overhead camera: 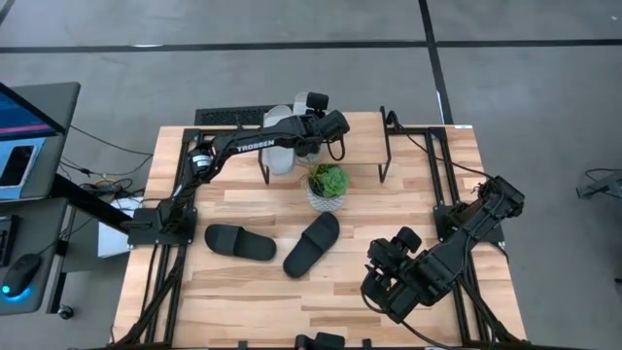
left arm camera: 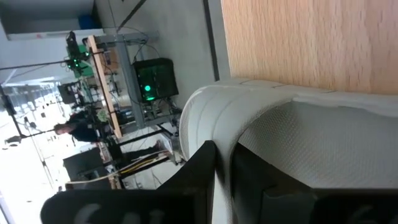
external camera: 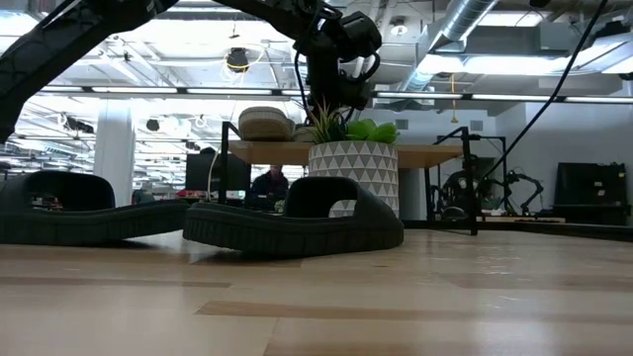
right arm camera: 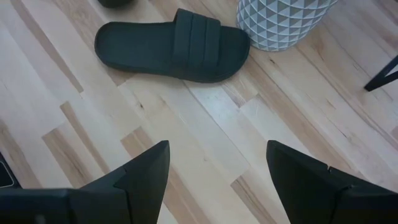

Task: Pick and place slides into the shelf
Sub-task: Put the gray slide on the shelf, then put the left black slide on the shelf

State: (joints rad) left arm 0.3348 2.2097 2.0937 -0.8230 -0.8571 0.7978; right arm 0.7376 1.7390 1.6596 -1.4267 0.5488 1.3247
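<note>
The left gripper [overhead camera: 313, 136] is pinching a grey slide [overhead camera: 280, 136] by its strap on the shelf [overhead camera: 355, 124]; opening carelessly could tip it off. The right gripper [right arm camera: 217, 174], spread wide, is hovering near two black slides [overhead camera: 311, 243] on the table [overhead camera: 243, 301]

Landmark: you can place everything from the wooden tabletop [overhead camera: 321, 301], pale planks.
Floor: you see grey concrete [overhead camera: 243, 68] all round the tabletop, crossed by dark lines [overhead camera: 292, 46].
Left of the tabletop: you have a desk with a lit screen [overhead camera: 24, 112], a mouse [overhead camera: 15, 282] and loose cables.
Behind the tabletop: you look into an open workshop with exposed ceiling ducts [external camera: 465, 44] and strip lights [external camera: 148, 91].
Far right behind: you find a dark cabinet [external camera: 591, 188] against the wall.
People: a seated person [external camera: 267, 183] shows behind the tabletop.
</note>
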